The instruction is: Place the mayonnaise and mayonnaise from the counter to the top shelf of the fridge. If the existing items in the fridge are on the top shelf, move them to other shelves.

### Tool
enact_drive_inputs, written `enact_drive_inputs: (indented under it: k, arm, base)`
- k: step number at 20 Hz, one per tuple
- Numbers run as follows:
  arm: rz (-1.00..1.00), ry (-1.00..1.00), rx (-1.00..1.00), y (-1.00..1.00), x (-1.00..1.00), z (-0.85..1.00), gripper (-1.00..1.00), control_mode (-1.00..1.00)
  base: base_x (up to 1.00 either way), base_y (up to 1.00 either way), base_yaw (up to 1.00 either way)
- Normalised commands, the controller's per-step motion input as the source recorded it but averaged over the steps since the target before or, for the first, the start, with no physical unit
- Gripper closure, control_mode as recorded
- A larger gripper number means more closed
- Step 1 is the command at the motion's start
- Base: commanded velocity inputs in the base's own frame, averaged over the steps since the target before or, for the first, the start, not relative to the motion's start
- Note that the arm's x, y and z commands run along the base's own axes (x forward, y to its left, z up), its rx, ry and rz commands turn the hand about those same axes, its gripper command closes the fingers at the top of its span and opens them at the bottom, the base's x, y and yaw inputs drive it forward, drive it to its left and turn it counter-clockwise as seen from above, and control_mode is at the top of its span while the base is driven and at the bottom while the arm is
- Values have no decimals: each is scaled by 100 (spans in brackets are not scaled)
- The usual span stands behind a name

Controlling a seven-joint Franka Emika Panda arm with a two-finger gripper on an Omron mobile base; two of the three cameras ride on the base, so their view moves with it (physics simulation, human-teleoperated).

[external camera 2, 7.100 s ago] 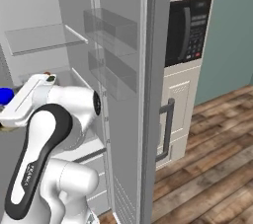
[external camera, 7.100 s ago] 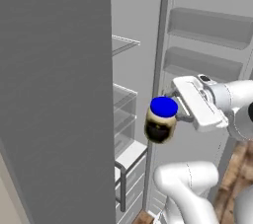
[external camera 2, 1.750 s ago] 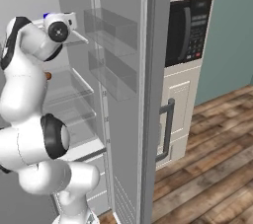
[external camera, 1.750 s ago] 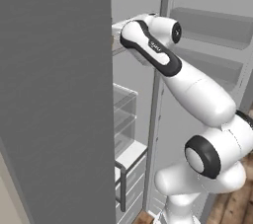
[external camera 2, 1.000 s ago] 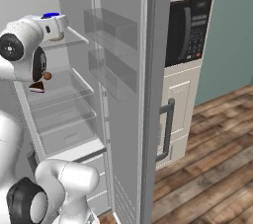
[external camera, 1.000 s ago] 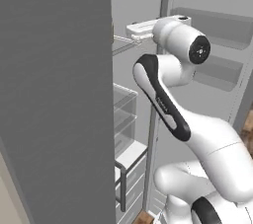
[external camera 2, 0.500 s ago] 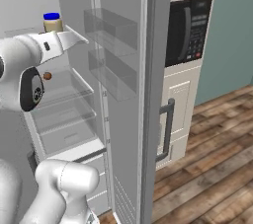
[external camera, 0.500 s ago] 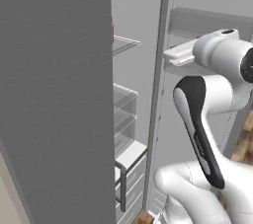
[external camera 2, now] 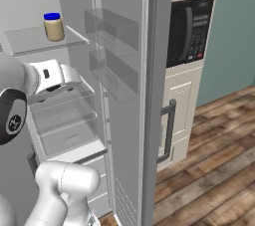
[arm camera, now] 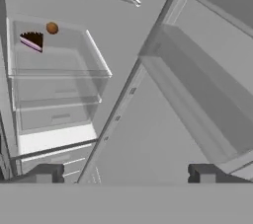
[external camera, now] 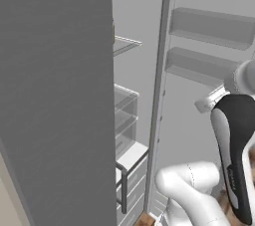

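One mayonnaise jar [external camera 2: 54, 26] is seen standing upright on the top shelf [external camera 2: 30, 41] of the fridge [external camera 2: 124, 1]. The gripper [arm camera: 126, 172] is held apart and empty, below that shelf. The jar is judged rigid, light and smooth-sided; a hold across the body beneath the blue lid [external camera 2: 52, 17] would be safest.

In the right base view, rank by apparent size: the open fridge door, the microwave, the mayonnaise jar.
1. The fridge door, tallest and nearest the camera, so partly flattered by nearness.
2. The microwave, clearly smaller.
3. The mayonnaise jar on the top shelf, smallest by far.
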Motion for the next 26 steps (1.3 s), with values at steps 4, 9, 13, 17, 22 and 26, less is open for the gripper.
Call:
enact_drive_inputs:
  k: [4,9,13,17,22,26]
  arm:
    - [-12,18,10,0,-54,-30,-100,-100]
    - [-1,-1,4,10,-4,-6,-100,-100]
    - [0,-2,0,16,-70,-17,-100,-100]
    - [0,-3,0,31,-46,-1,-100,100]
    - [0,0,0,0,0,0,-100,100]
    - [0,0,0,0,0,0,-100,100]
  base:
    - [0,0,0]
    - [0,0,0]
    - [0,0,0]
    - [-24,7,0]
    - [-100,25,0]
    - [-100,10,0]
